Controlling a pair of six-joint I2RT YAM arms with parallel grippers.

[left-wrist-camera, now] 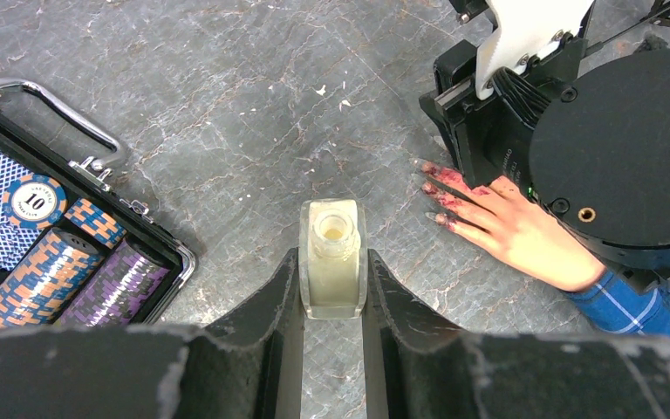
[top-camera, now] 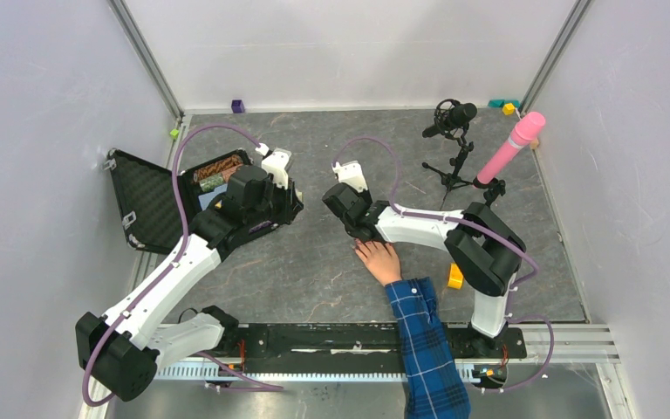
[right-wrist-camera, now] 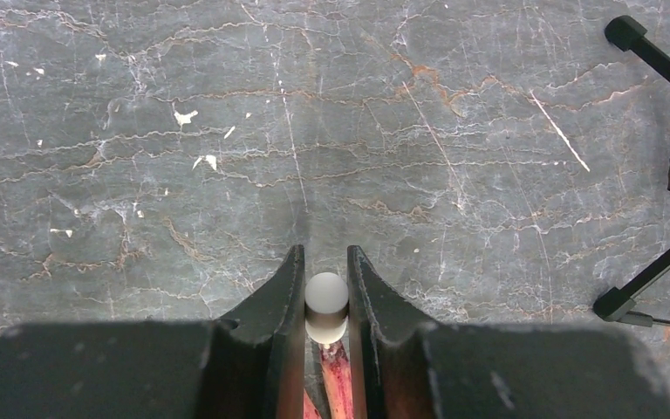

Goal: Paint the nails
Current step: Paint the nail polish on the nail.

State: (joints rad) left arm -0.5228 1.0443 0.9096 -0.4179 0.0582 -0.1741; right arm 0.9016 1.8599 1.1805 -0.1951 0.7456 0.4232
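A pale hand (top-camera: pixel 379 260) in a blue plaid sleeve (top-camera: pixel 426 340) lies flat on the grey table. Its nails (left-wrist-camera: pixel 436 188) look dark pink, with red smears on the fingertips. My right gripper (top-camera: pixel 359 229) hangs right over those fingertips, shut on a white round brush cap (right-wrist-camera: pixel 326 301). Under the cap, a red-stained finger (right-wrist-camera: pixel 336 375) shows between the right gripper (right-wrist-camera: pixel 324 253) fingers. My left gripper (left-wrist-camera: pixel 332 255) is shut on a small open bottle (left-wrist-camera: pixel 333 279) of pale liquid, left of the hand. In the top view the left gripper (top-camera: pixel 292 205) hides most of the bottle.
An open black case (top-camera: pixel 153 205) of poker chips (left-wrist-camera: pixel 52 262) lies at the left. A microphone on a tripod (top-camera: pixel 452 118) and a pink cylinder (top-camera: pixel 510 148) stand back right. A yellow object (top-camera: pixel 455 277) sits by the right arm's base. A tripod leg (right-wrist-camera: pixel 654 262) is at the right.
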